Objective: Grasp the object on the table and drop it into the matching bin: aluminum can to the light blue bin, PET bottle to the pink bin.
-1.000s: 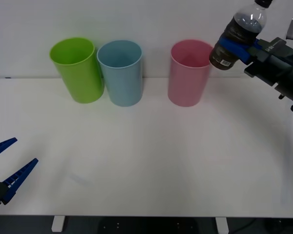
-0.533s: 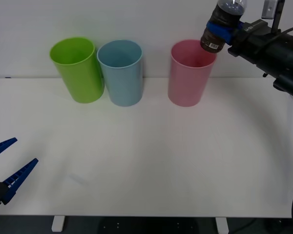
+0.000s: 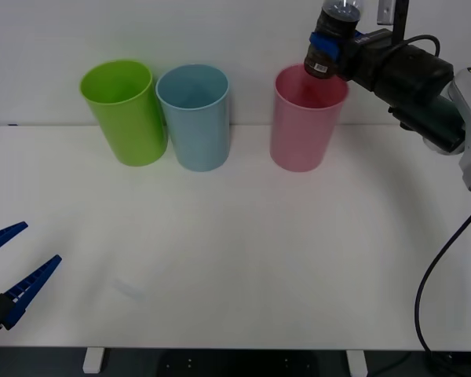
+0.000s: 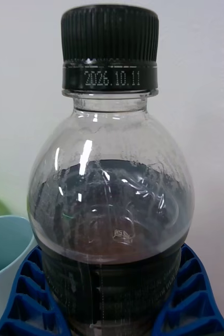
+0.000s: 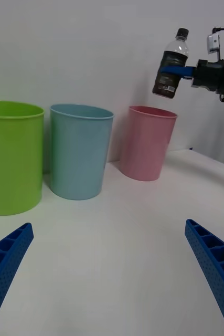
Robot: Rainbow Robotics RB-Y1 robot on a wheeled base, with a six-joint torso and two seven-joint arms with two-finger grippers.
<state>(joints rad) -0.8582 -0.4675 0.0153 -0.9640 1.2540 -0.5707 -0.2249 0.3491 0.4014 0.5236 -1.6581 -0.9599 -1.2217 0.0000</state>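
**Bottle held over pink bin; left arm idle**

The right claw (image 3: 335,47) is closed on the PET bottle (image 3: 333,38), its blue ribbed fingers (image 4: 193,294) clamped against both sides of the lower body. The bottle is carried upright, black cap uppermost, with a dark label around the lower half. A printed date is legible on the cap's collar ring in the right wrist view.

The bottle hangs in the air above the rim of the pink bin (image 3: 302,118), on the side of the opening nearer the right arm. In the left wrist view the bottle (image 5: 171,68) shows clear of the bin (image 5: 145,142), with a gap between its base and the rim. It touches neither the bin nor the worktop (image 3: 235,251).

The three bins stand upright in a row along the far edge of the white worktop. The lime green bin (image 3: 124,114) and the light blue bin (image 3: 195,118) stand just beside one another; the pink bin stands apart from them, towards the right arm.

The left claw (image 3: 12,275) is parked well above the near left corner of the worktop. Its fingers are spread wide and hold nothing.
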